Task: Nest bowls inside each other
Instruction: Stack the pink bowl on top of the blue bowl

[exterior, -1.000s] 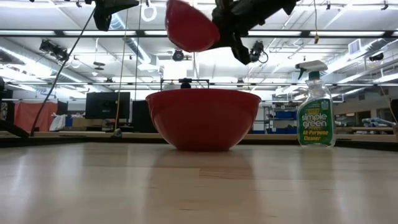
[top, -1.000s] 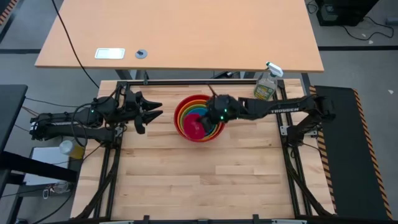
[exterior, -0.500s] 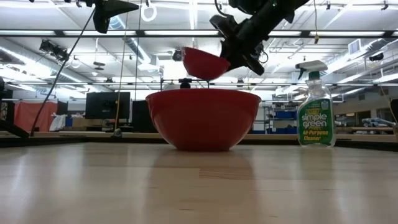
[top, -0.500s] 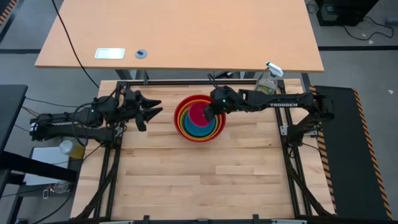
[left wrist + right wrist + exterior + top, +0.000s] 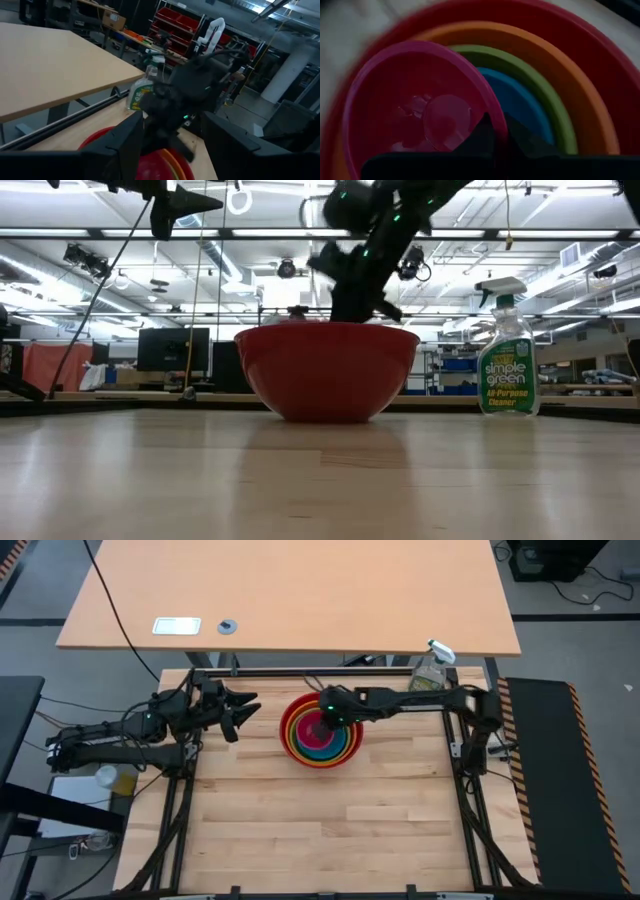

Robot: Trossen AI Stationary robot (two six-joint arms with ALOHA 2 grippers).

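The red bowl [image 5: 286,728] [image 5: 326,370] stands on the wooden table at far centre, with the orange [image 5: 545,50], lime green [image 5: 520,70] and blue [image 5: 522,112] bowls nested in it. My right gripper [image 5: 325,719] [image 5: 497,137] reaches down into this stack, shut on the pink bowl [image 5: 320,739] [image 5: 420,110]. The pink bowl sits tilted inside the blue one. In the low view the red wall hides it. My left gripper [image 5: 243,710] [image 5: 172,150] hovers open and level to the left of the bowls, holding nothing. My right gripper pinches the pink bowl's rim [image 5: 493,116], one finger inside the bowl and one outside. The fingers [image 5: 520,142] slant down from the table's right. The bowl is tilted within the blue bowl. Whether its bottom rests there I cannot tell.
A clear spray bottle [image 5: 429,676] [image 5: 507,365] of green cleaner stands at the far right of the table. A tan desk [image 5: 290,600] lies beyond the far edge. The near half of the wooden top [image 5: 320,830] is bare planks.
My right gripper has gone down and toward the table's left, tipping its fingers steeply downward. It has carried the pink bowl from high above the stack down below the red bowl's rim. The grip has stayed shut.
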